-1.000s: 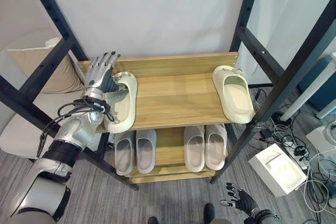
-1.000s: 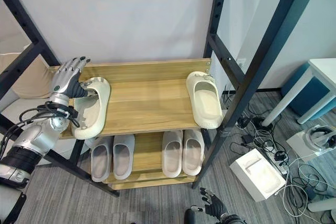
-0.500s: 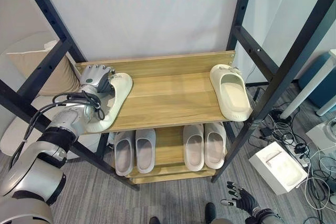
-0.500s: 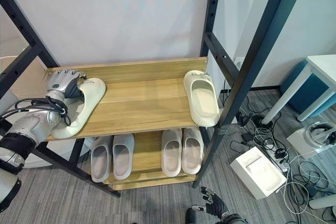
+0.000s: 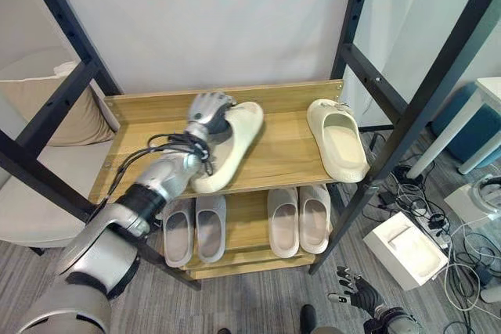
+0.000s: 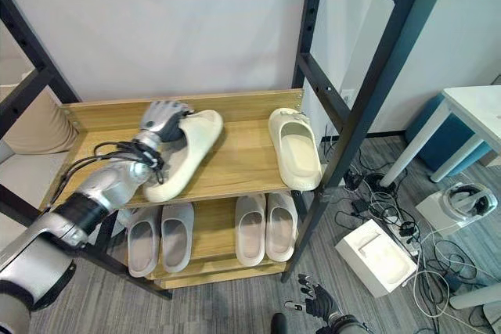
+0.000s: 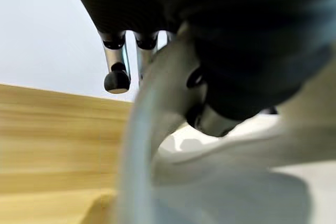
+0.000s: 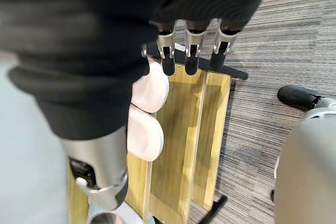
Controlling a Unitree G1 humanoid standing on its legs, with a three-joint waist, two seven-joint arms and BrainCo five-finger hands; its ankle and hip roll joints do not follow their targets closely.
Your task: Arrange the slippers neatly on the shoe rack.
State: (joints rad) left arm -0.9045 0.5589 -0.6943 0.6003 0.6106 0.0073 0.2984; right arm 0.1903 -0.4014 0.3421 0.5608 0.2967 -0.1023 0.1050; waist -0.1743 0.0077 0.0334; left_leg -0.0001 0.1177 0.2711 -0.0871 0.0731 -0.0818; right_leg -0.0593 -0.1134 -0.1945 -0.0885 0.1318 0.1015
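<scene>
Here the left hand (image 5: 207,109) has its fingers clamped on a cream slipper (image 5: 227,146) over the top shelf (image 5: 290,154); right hand (image 5: 356,296) fingers apart.

Cream slippers (image 5: 338,138) on a wood-grain, black-framed shoe rack (image 5: 282,158).

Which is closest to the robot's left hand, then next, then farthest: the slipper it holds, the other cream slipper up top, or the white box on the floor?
From the left hand, left eye view:
1. Held slipper, mid-shelf.
2. Other cream slipper, shelf's right end.
3. White box, floor, lower right.
</scene>
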